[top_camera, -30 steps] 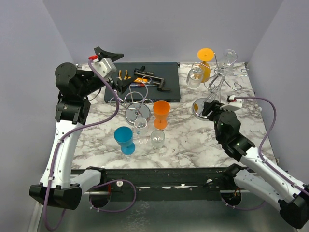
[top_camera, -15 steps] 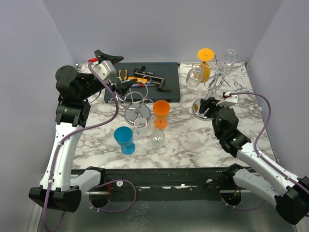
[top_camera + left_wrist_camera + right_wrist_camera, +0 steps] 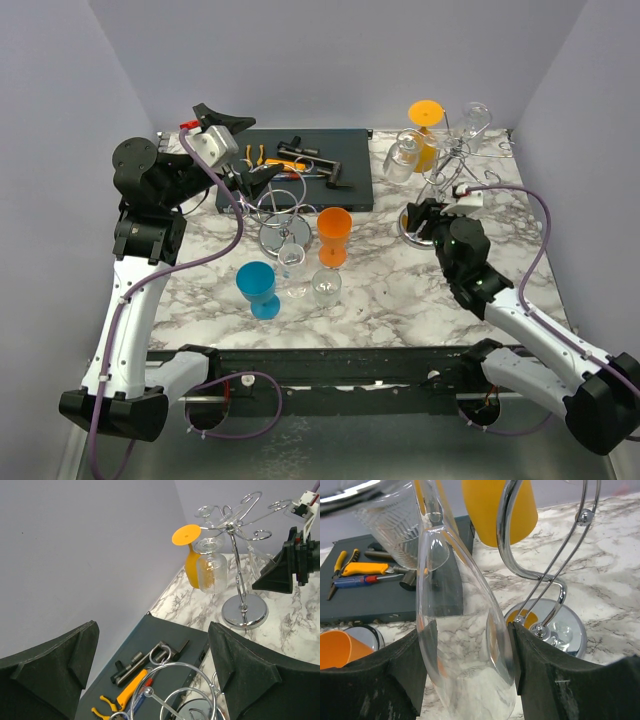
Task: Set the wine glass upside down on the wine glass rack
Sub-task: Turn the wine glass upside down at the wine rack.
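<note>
Sitting inside the right gripper [image 3: 465,652], apparently clamped: wine glass [image 3: 452,605].

My left arm [image 3: 133,292] stands raised, left gripper [image 3: 240,142] spread wide, while my right arm [image 3: 522,316] stretches forward low, right gripper [image 3: 424,216] half closed in a grip.

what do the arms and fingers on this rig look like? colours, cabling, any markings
The left arm and right arm match: white link shells between chunky black joint housings, with black bases. A loose purple cable loops along each arm. The fingers are matte black, broad and wedge-shaped. A small white-and-red piece sits near each wrist. No readable lettering is visible.
</note>
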You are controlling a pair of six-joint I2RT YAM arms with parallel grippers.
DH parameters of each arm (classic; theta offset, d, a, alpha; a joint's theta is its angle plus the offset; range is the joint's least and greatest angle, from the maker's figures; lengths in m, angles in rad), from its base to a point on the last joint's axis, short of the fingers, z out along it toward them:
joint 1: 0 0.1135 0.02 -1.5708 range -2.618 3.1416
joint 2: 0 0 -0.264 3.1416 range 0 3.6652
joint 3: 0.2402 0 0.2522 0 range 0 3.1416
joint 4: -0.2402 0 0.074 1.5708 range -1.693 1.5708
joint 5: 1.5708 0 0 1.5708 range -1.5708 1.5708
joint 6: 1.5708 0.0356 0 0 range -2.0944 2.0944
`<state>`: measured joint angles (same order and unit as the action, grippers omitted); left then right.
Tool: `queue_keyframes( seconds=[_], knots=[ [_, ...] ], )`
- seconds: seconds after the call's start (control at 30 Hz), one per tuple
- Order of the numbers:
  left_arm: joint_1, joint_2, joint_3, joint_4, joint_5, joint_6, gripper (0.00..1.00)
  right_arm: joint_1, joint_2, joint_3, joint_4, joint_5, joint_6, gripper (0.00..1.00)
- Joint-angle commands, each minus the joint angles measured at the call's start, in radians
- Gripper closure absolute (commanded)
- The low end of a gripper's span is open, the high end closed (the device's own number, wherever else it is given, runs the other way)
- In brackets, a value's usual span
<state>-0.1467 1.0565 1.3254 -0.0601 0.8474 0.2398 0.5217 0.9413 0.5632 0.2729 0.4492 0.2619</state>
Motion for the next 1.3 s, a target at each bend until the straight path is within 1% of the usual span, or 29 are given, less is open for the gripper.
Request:
queue_keyframes(
  seconds=[0.0,0.5,0.73,0.9,1.07,1.27],
  knots=[
    [-0.005,-0.012,-0.003,0.009,0.008,-0.027,0.01,-0.005,-0.022,-0.015,0.066,-0.069,-0.042,1.0],
    [-0.009,0.0,0.024,0.009,0.008,-0.048,0.01,-0.005,-0.031,-0.036,0.079,-0.195,-0.11,1.0],
    [-0.011,0.0,0.027,0.009,0.008,-0.048,0.01,-0.005,-0.111,-0.092,0.105,-0.235,-0.124,0.99],
    [-0.012,0.005,0.033,0.009,0.01,-0.048,0.01,-0.005,-0.176,-0.137,0.114,-0.223,-0.105,0.99],
    [-0.013,-0.001,0.023,0.01,0.01,-0.045,0.01,-0.005,-0.217,-0.171,0.12,-0.167,-0.049,0.99],
    [-0.015,-0.01,0.011,0.009,0.006,-0.036,0.01,-0.005,-0.211,-0.197,0.12,-0.111,0.043,0.99]
  ],
)
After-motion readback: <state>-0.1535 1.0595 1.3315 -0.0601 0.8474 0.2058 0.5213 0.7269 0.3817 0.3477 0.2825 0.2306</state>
